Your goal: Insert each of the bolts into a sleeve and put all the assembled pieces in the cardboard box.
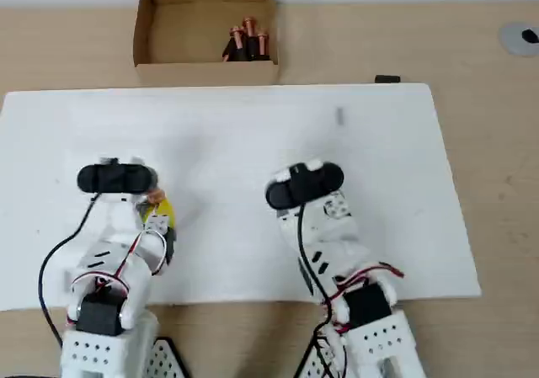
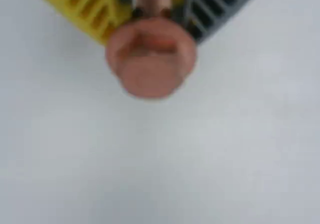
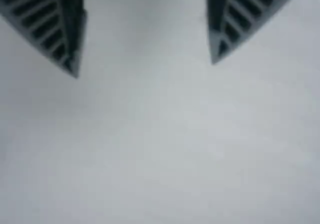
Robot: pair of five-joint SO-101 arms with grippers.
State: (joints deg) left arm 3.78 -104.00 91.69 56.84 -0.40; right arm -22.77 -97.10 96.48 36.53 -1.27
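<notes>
From above, a cardboard box [image 1: 147, 33] stands on the wooden desk [image 1: 67, 50], at the far side and left of centre. Several copper-and-black assembled pieces [image 1: 247, 41] lie bunched in its near right corner. Just near of the box, a white sheet [image 1: 253, 134] covers most of the desk. A small black object [image 1: 387, 79] sits at the sheet's far edge, and a grey round fitting [image 1: 518, 38] is set into the desk at the far right. The left arm [image 1: 109, 260] rises from the near left. At its tip are a yellow finger and a dark one, the left arm's fingers [image 1: 160, 212], with a copper-coloured bolt [image 1: 154, 196] at their far end over the sheet. The right arm [image 1: 324, 235] stands at the near right of centre, well apart from the left.

In the left wrist view, the left arm's fingers [image 2: 85, 4] are clamped on the bolt [image 2: 150, 69]. Its round flanged head pokes out past their tips above the sheet [image 2: 160, 174]. I cannot tell whether a sleeve is on its shank.

In the right wrist view, the right arm's fingers [image 3: 45, 24] are dark and ribbed. They stand wide apart over the sheet [image 3: 160, 159] and hold nothing.
</notes>
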